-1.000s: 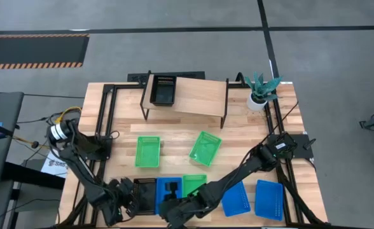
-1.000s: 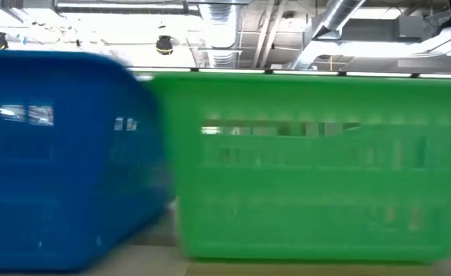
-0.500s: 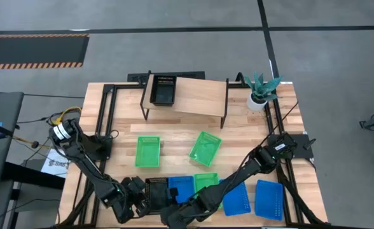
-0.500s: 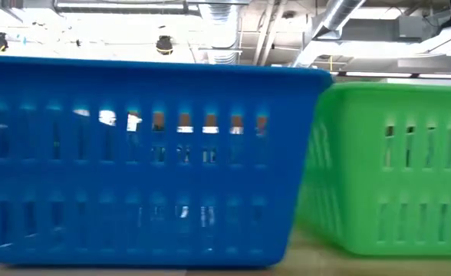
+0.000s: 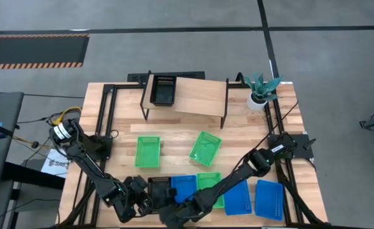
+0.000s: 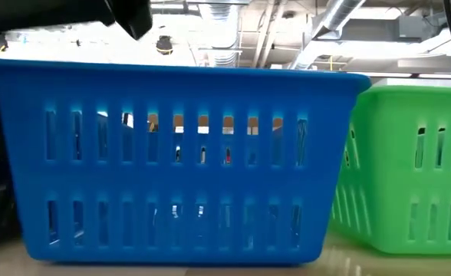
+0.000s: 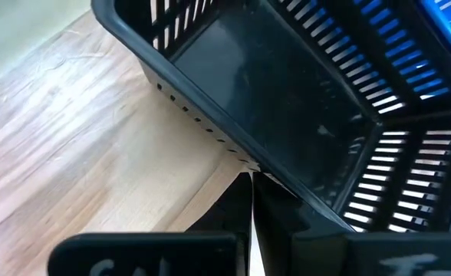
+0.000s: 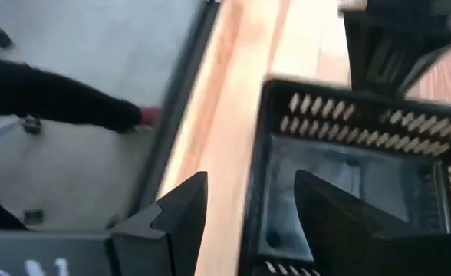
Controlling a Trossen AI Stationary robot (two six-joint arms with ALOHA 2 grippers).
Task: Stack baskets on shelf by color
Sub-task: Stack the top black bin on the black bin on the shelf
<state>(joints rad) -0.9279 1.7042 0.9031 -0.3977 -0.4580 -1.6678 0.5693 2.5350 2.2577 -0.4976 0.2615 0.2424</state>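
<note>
High view: a black basket (image 5: 159,192) — slotted mesh walls, shallow — sits at the counter's (image 5: 174,143) near edge, just left of a blue basket (image 5: 184,187). Left gripper (image 5: 138,198) seemingly pinches its rim; right gripper (image 8: 245,203) jaws spread over its wall.

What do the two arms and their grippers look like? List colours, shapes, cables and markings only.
Both arms are dark, slim, jointed links. The left arm has a white band near its base, with yellow and red cables beside it. The right arm carries a small white label. The right gripper has two black wedge-shaped fingers; white lettering marks both wrist housings.
</note>
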